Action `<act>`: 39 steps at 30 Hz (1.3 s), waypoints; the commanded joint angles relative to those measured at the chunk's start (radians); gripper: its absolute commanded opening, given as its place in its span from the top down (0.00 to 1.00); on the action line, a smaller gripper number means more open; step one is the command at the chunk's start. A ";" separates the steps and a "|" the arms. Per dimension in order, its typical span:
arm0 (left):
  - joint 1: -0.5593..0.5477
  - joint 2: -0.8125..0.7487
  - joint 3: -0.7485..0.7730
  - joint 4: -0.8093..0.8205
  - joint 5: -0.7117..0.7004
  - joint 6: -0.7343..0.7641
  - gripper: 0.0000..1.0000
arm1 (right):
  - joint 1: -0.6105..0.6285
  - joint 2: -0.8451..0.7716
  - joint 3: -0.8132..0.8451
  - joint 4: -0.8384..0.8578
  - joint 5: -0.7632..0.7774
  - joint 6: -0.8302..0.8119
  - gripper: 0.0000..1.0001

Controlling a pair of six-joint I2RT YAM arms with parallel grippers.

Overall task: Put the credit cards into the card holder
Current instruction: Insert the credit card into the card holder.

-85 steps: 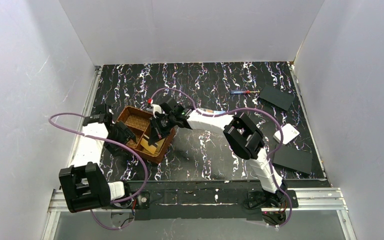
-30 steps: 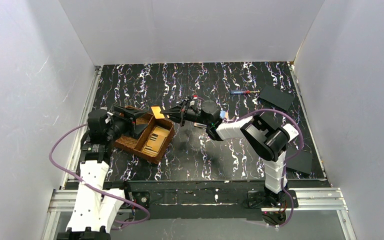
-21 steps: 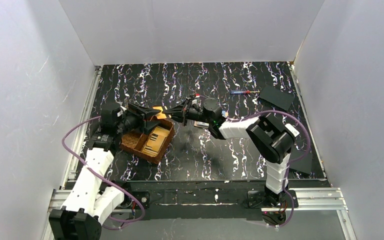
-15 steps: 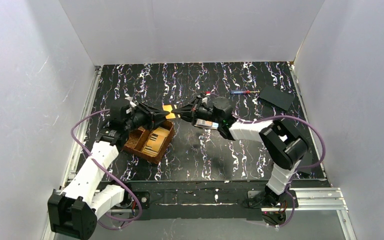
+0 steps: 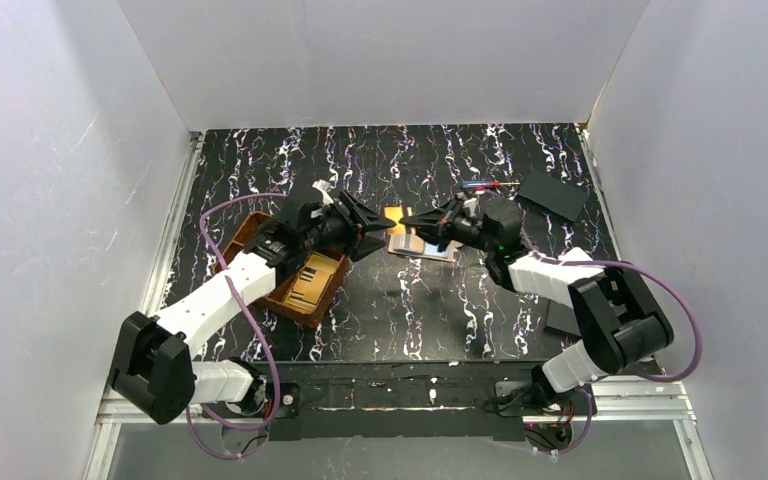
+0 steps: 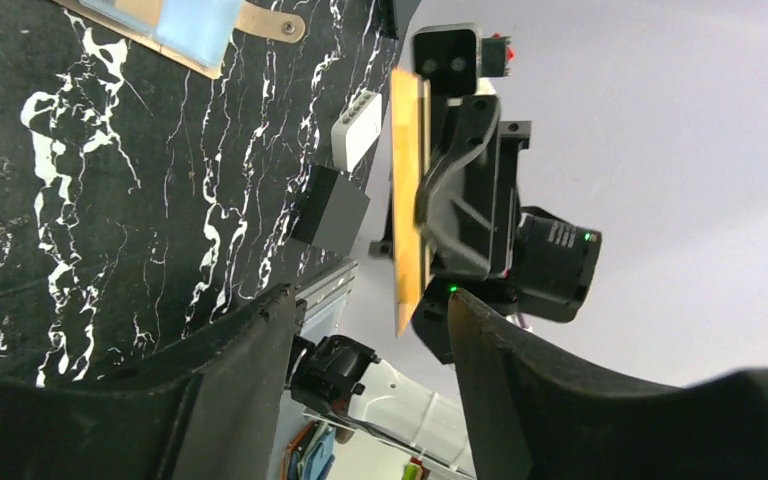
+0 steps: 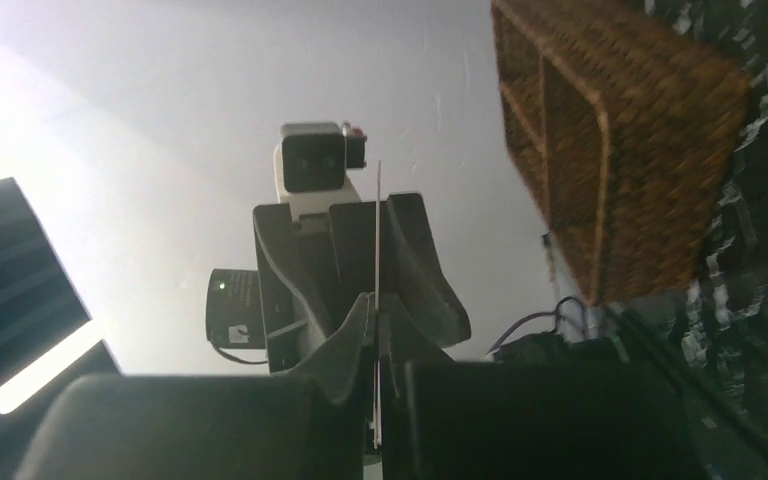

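My right fingers (image 7: 310, 380) were pressed tight together on one gold credit card (image 6: 410, 190), which was held about flat up in the air. The right gripper (image 5: 407, 216) held it high over the left end of the card holder (image 5: 430, 247), not touching it. My left fingers (image 6: 240, 350) were apart. The left gripper (image 6: 368, 300) pointed at the card from the side away from the card holder. I could not tell if the card's end reached in between those fingers.

The card holder lay open and flat on the table (image 5: 400, 320). Closer to me than the card holder, off to its right, lay a black plate (image 5: 560, 318). Left of the card holder sat a brown woven tray (image 5: 300, 308), with more credit cards (image 5: 310, 280) in the half nearer the card holder. Past the card holder, to its right, I saw a thin pen-like tool (image 5: 485, 185) and another black plate (image 5: 552, 195).
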 commanded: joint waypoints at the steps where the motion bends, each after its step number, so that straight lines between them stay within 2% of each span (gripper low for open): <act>1: -0.041 0.032 0.062 -0.067 -0.078 0.090 0.42 | -0.160 -0.088 -0.011 -0.148 -0.104 -0.249 0.99; 3: -0.049 0.060 0.099 -0.142 -0.094 0.176 0.41 | -0.255 -0.096 0.014 -0.271 -0.164 -0.457 0.98; 7: -0.067 0.160 0.191 -0.187 -0.083 0.341 0.41 | -0.334 -0.040 0.190 -0.765 -0.173 -1.058 0.94; 10: -0.109 0.259 0.292 -0.232 -0.102 0.466 0.42 | -0.336 0.017 0.262 -0.935 -0.173 -1.268 0.93; 14: -0.146 0.404 0.394 -0.225 -0.093 0.540 0.45 | -0.338 0.065 0.282 -0.935 -0.216 -1.346 0.96; 20: -0.152 0.529 0.459 -0.148 -0.041 0.532 0.43 | -0.338 0.101 0.260 -0.903 -0.233 -1.393 0.99; 23: -0.152 0.606 0.539 -0.212 -0.025 0.597 0.45 | -0.338 0.149 0.249 -0.831 -0.278 -1.376 0.99; 26: -0.149 0.686 0.614 -0.280 -0.030 0.659 0.52 | -0.338 0.198 0.254 -0.791 -0.293 -1.362 0.99; 27: -0.146 0.705 0.624 -0.277 -0.024 0.666 0.56 | -0.338 0.210 0.256 -0.785 -0.296 -1.362 0.99; 28: -0.142 0.721 0.629 -0.273 -0.020 0.669 0.64 | -0.339 0.221 0.259 -0.774 -0.301 -1.361 0.99; 30: -0.130 0.748 0.635 -0.268 -0.025 0.670 0.71 | -0.339 0.243 0.266 -0.761 -0.309 -1.355 0.99; 39: -0.104 0.812 0.678 -0.321 -0.062 0.714 0.78 | -0.350 0.306 0.281 -0.714 -0.333 -1.329 0.99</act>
